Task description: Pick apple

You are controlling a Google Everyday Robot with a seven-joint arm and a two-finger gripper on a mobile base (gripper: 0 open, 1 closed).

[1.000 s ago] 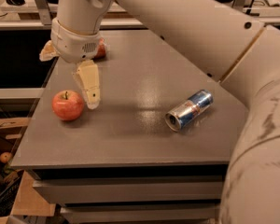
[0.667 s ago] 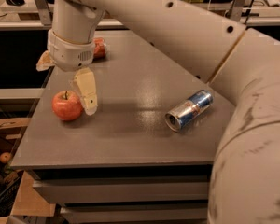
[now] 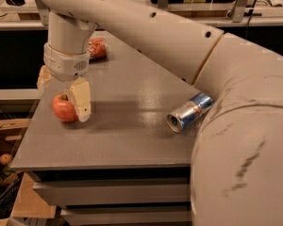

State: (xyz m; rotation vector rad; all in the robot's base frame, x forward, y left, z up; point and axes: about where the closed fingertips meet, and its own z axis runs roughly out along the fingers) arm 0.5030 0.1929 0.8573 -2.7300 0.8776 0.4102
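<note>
Near the left edge of the grey table [image 3: 132, 126], the apple [image 3: 63, 109] sits upright with its short stem pointing up. The gripper [image 3: 62, 94] hangs down at a slight tilt over it from the arm [image 3: 146, 27], spread apart and holding nothing: one cream finger [image 3: 81, 100] stands just beside the apple's right flank, close to touching or touching, and the other shows only as a pale tip behind the apple on the far left. The apple lies between them, not yet lifted.

By the look of it, the apple will be firm and fairly weighty for its size, with smooth, waxy skin that could slip on hard pads. Its roundness means a squeeze above or below the widest part would likely pop it out, or roll it toward the table edge. The best hold is probably across the middle, at the widest band, with the fingers low enough to straddle it and pressure moderate enough not to bruise.

A silver and blue can [image 3: 188, 111] lies on its side well apart to the right, and a reddish object [image 3: 98, 48] rests at the far side of the table.
</note>
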